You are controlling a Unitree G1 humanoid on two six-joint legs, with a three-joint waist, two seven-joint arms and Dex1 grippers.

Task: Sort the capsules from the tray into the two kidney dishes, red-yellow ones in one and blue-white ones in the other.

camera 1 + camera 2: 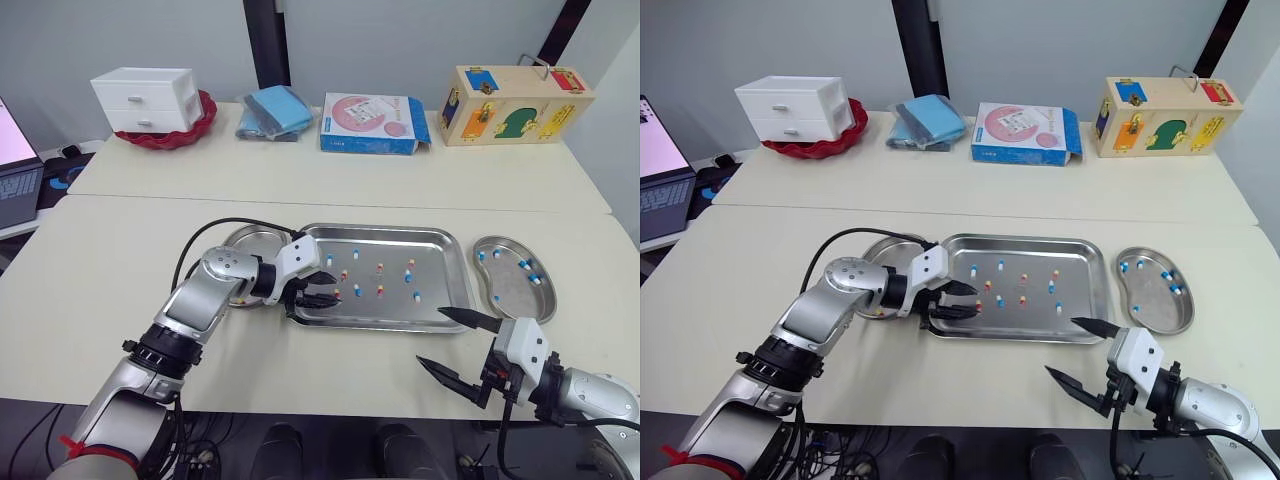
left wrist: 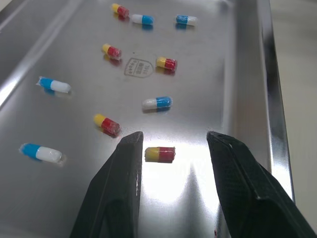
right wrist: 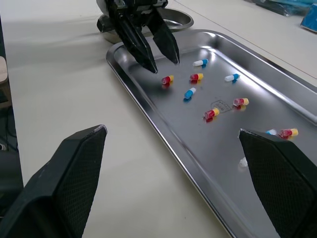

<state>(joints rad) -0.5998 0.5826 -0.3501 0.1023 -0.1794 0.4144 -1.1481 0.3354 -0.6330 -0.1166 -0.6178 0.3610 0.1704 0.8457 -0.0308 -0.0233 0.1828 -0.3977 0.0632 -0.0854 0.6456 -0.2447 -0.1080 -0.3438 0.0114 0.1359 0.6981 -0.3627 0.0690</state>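
Observation:
A steel tray (image 1: 455, 270) in the middle of the table holds several red-yellow and blue-white capsules. My left gripper (image 1: 325, 290) is open at the tray's left end, low over the tray, its fingers standing either side of a red-yellow capsule (image 2: 160, 154) without touching it. My right gripper (image 1: 432, 337) is open and holds nothing, in front of the tray's right corner near the table's front edge. The left kidney dish (image 1: 250, 240) lies partly behind my left arm. Several blue-white capsules (image 1: 521, 265) lie in the right kidney dish (image 1: 548, 300).
Along the back of the far table stand a white drawer box (image 1: 145, 98) in a red basket, folded blue cloths (image 1: 275, 112), a flat carton (image 1: 372, 123) and a wooden toy box (image 1: 510, 105). A laptop (image 1: 15, 180) sits at the far left.

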